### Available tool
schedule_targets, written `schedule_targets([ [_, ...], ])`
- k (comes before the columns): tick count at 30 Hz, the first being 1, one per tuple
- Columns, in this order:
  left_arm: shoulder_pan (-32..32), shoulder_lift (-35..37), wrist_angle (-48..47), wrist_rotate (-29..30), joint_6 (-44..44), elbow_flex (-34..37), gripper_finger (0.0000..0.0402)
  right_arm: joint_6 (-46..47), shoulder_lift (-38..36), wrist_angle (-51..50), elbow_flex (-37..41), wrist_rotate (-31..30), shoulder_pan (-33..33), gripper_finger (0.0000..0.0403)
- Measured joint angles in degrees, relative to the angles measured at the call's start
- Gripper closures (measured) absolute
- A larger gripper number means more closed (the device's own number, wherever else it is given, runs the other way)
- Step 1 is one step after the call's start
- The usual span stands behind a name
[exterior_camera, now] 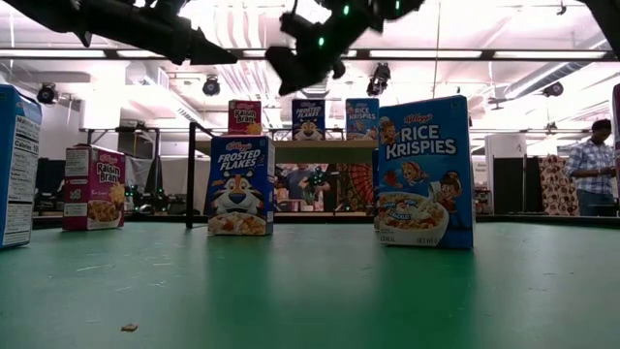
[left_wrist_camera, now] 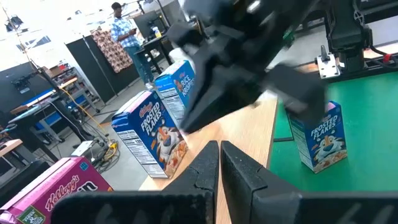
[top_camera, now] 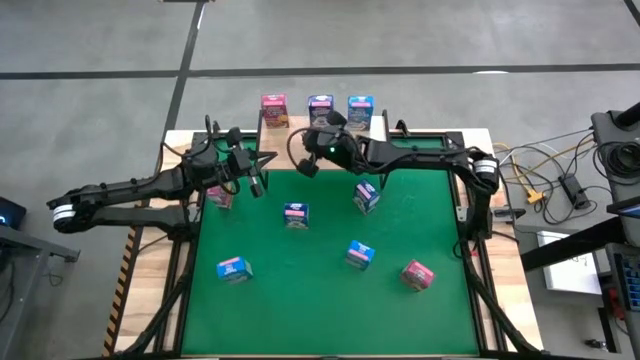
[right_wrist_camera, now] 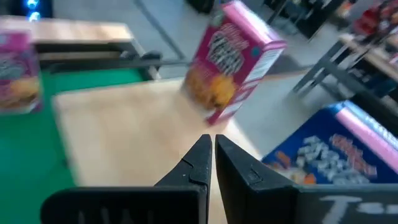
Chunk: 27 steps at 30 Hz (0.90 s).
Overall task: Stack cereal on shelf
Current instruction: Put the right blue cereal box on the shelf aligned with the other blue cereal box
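High view first, so we get the whole layout: the table (top_camera: pixel 150 270) carries a big green mat (top_camera: pixel 320 290), and at 12 o'clock of the mat sits the shelf (top_camera: pixel 300 130), a small light-wood top on black legs. Three cereal boxes stand along its far edge already: a pink one (top_camera: pixel 273 110), a blue one (top_camera: pixel 320 108) and another blue one (top_camera: pixel 361 110).

That leaves six on the mat, if we count right: a pink box (top_camera: pixel 219 196) at about 9 o'clock right under the left arm, a blue Frosted Flakes (top_camera: pixel 295 215) near the middle, a blue one (top_camera: pixel 366 195) at roughly 2 o'clock, another blue (top_camera: pixel 360 254) at 5 o'clock, a pink one (top_camera: pixel 418 274) further out at 4 o'clock, and one more (top_camera: pixel 233 268) at 7 o'clock.

Both arms are up by the shelf. The right claw (right_wrist_camera: pixel 211 146) is pinched shut with nothing between the fingers, hanging over the bare wood in front of the middle blue box. The left claw (left_wrist_camera: pixel 219 152) is also closed and empty, just off the shelf's 9 o'clock corner.

So we reckon we're between boxes: a third of the job done, nothing in hand. Next move needs one claw to open up, swing back over the mat and drop onto a box. The 2 o'clock one is closest to the right arm, the pink one beneath the left arm is the easy pick there.
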<state>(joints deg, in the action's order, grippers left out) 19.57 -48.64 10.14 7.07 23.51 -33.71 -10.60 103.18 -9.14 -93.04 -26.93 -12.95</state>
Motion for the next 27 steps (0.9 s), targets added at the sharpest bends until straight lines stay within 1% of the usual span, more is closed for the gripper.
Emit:
schedule_targets([
  [3, 0.0, 0.0, -0.04, 0.0, 0.0, -0.02, 0.0401, 4.58, -0.52, -10.03, -3.9, 0.58, 2.24, 0.039],
  [5, 0.02, -0.05, 0.01, 0.0, 0.0, -0.02, 0.0401, 7.45, -0.58, -17.24, -6.56, 3.33, 3.49, 0.039],
  [8, 0.02, -0.19, 0.05, 0.0, 0.0, -0.02, 0.0401, 12.96, -0.6, -27.51, -9.49, 11.33, 4.6, 0.039],
  [12, 0.0, -0.39, 0.19, 0.0, 0.0, -0.02, 0.0401, 20.33, -0.75, -39.43, -11.35, 25.09, 5.1, 0.039],
  [14, 0.0, -0.46, 0.1, 0.0, 0.0, -0.02, 0.0401, 23.24, -0.77, -45.57, -11.38, 29.74, 5.37, 0.039],
  [17, 0.0, -0.5, 0.12, 0.0, 0.0, -0.02, 0.0401, 26.44, -0.77, -56.04, -10.7, 31.31, 6.42, 0.039],
  [20, 0.01, -0.5, 0.12, 0.0, -0.02, -0.02, 0.0401, 31.14, -0.82, -65.01, -9.02, 29.17, 8.11, 0.039],
  [23, 0.0, -0.54, -0.01, -0.02, -0.02, -0.02, 0.0401, 34.77, -2.32, -68.51, -6.59, 28.56, 9.42, 0.039],
  [27, 0.0, -0.57, 0.0, -0.02, -0.02, -0.02, 0.0401, 38.1, -6.39, -68.02, -3.1, 28.64, 10.17, 0.039],
])
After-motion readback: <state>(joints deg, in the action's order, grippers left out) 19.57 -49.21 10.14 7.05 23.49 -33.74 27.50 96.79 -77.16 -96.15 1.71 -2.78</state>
